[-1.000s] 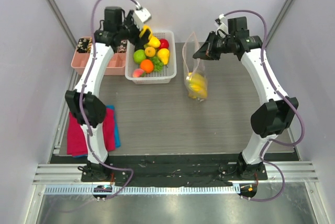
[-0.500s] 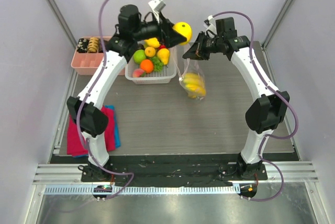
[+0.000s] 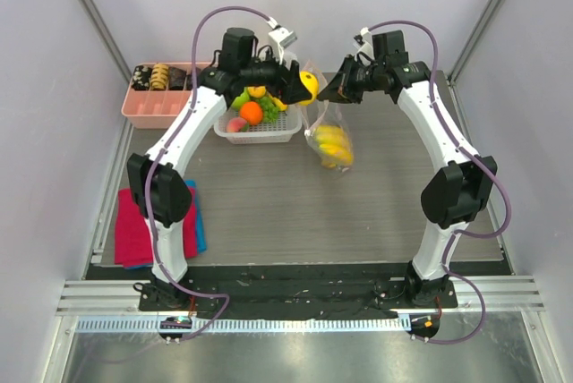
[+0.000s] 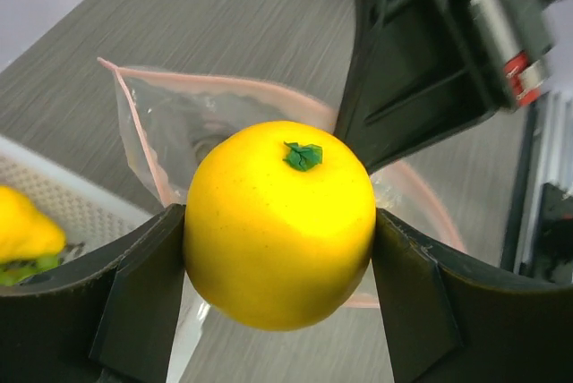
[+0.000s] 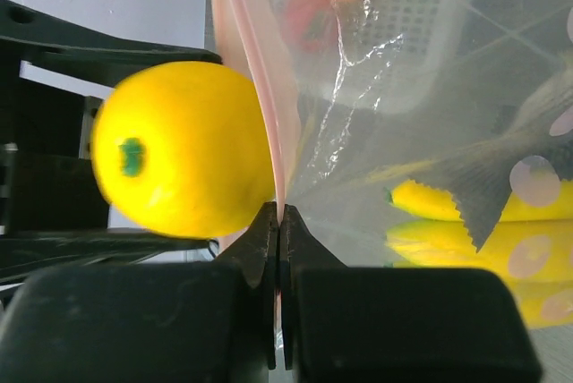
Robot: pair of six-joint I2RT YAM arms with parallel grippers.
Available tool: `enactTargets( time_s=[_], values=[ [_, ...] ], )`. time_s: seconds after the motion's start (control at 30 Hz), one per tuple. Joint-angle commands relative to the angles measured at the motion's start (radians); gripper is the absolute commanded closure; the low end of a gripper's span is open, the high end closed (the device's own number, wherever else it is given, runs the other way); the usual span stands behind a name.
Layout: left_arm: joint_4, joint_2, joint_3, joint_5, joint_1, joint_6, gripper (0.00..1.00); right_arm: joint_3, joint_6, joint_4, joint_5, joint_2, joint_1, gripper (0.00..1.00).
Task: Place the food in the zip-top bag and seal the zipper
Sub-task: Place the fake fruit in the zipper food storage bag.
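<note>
- Your left end effector is clamped on a yellow lemon, one finger on each side, just at the open mouth of the zip-top bag.
- Your right end effector pinches the bag tight at its pink zipper edge; the bag hangs down toward the worktop.
- Yellow pieces lie in the bag's bottom.
- More fruit sits in the white basket beside it.

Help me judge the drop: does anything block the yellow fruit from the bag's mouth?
Nothing visible does. The left end effector holds the fruit right at the open mouth of the bag, which the right end effector pinches by its edge.
</note>
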Motion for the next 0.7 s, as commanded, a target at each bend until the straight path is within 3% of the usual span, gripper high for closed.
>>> enactTargets(
  time_s=[0.0, 0.07, 0.17, 0.27, 0.3, 0.37, 0.53, 0.67],
  values=[
    [-0.199, -0.005, 0.066, -0.095, -0.015, 0.228, 0.6, 0.009, -0.01, 0.037, -0.025, -0.076, 0.0, 0.99],
    [-0.285, 0.003, 0.102, -0.147, -0.037, 0.349, 0.55, 0.014, -0.008, 0.038, -0.025, -0.073, -0.002, 0.99],
    [-0.315, 0.009, 0.149, -0.188, -0.074, 0.415, 0.41, 0.014, 0.004, 0.04, -0.035, -0.062, 0.002, 0.99],
    [-0.312, 0.014, 0.178, -0.202, -0.106, 0.405, 0.24, 0.017, 0.006, 0.041, -0.031, -0.056, 0.0, 0.99],
    [-0.312, 0.014, 0.185, -0.204, -0.109, 0.402, 0.13, 0.017, 0.003, 0.041, -0.029, -0.055, -0.002, 0.99],
    [-0.301, 0.006, 0.187, -0.217, -0.112, 0.402, 0.01, 0.012, 0.004, 0.041, -0.028, -0.056, -0.003, 0.99],
    [-0.263, -0.014, 0.166, -0.305, -0.1, 0.41, 0.0, 0.005, 0.01, 0.041, -0.026, -0.059, -0.024, 0.99],
    [-0.166, -0.055, 0.129, -0.273, -0.048, 0.29, 0.0, 0.0, 0.021, 0.043, -0.038, -0.058, -0.047, 0.99]
  ],
)
